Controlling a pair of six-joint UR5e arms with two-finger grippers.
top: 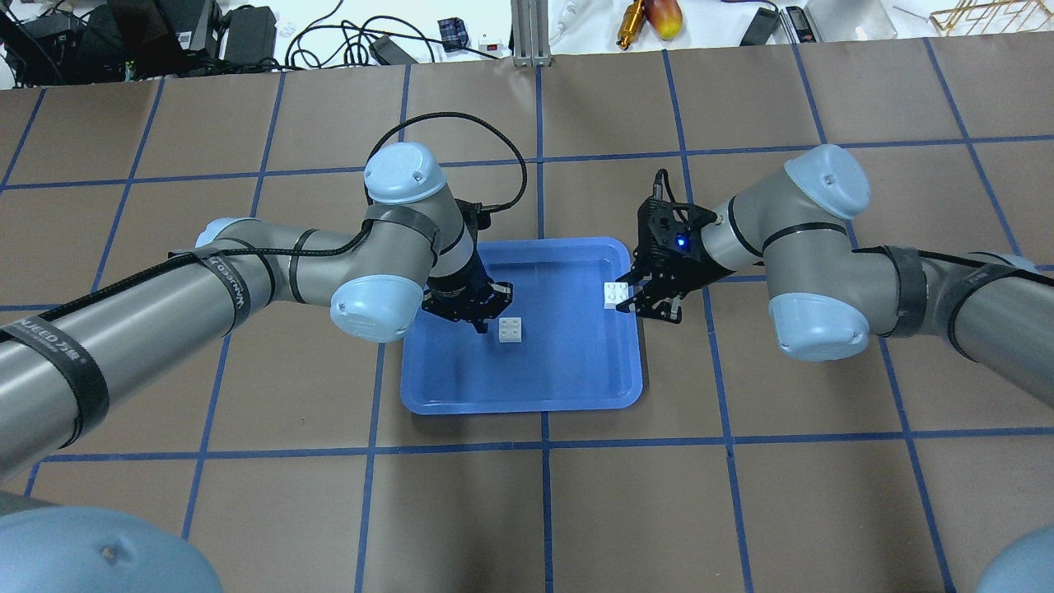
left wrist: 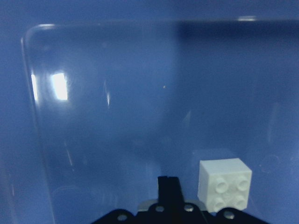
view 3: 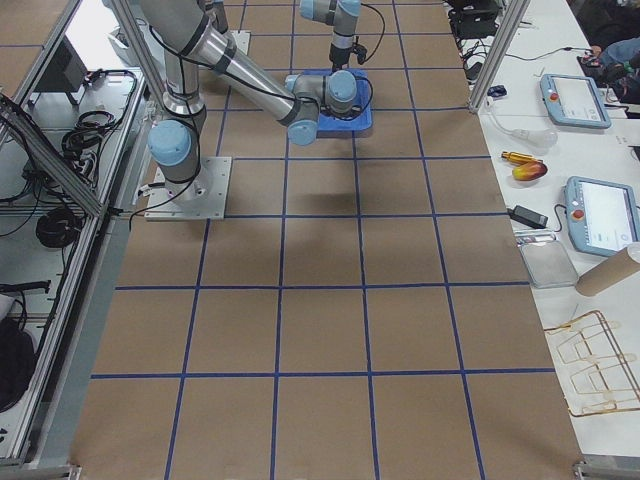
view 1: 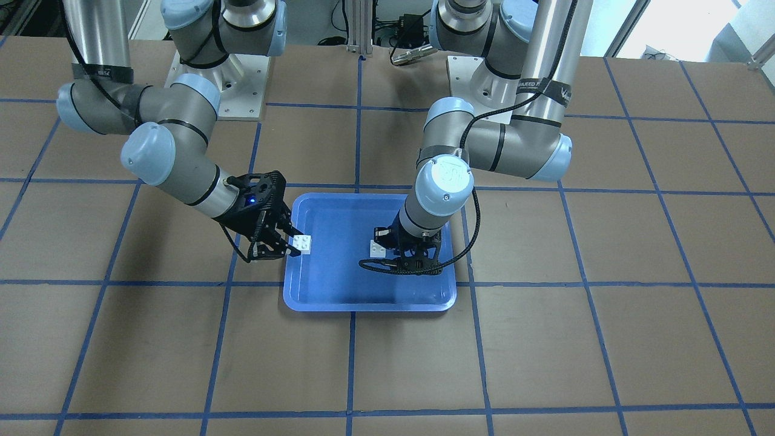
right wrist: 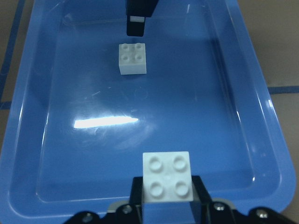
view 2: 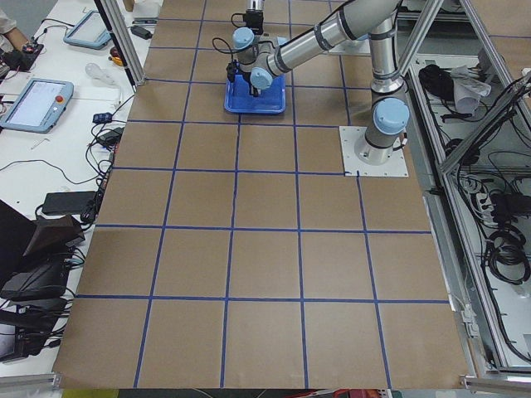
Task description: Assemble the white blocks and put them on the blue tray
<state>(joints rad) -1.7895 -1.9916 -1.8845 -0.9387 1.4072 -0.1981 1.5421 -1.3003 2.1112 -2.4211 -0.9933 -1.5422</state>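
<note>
— Two white blocks show on your screens, and they are not joined. Start at the robot's left: the left end effector (top: 483,321) points down inside the blue tray (top: 527,379), over its left half.

— Is it holding one?

— No. In your left wrist view its fingers (left wrist: 169,191) read as a single black bar, pressed together with nothing between them. The loose white block (top: 511,329) lies on the tray floor just beside that tip, on its right, studs up.

— And the tray itself?

— You find it flat on the table (top: 741,494), between the two arms, a long side towards the robot.

— Then the other block?

— Move your eye to the tray's right edge. The held white block (top: 614,294) is there, studs up, clamped by the right end effector (top: 627,298), one finger on each of two opposite sides. Your right wrist view shows that plainly. This end effector reaches in from outside the tray, across the right rim, tilted rather than straight down.

— Is that block resting on the tray?

— No, it hangs clear of the tray floor. Bare blue floor lies between the two blocks.
</note>
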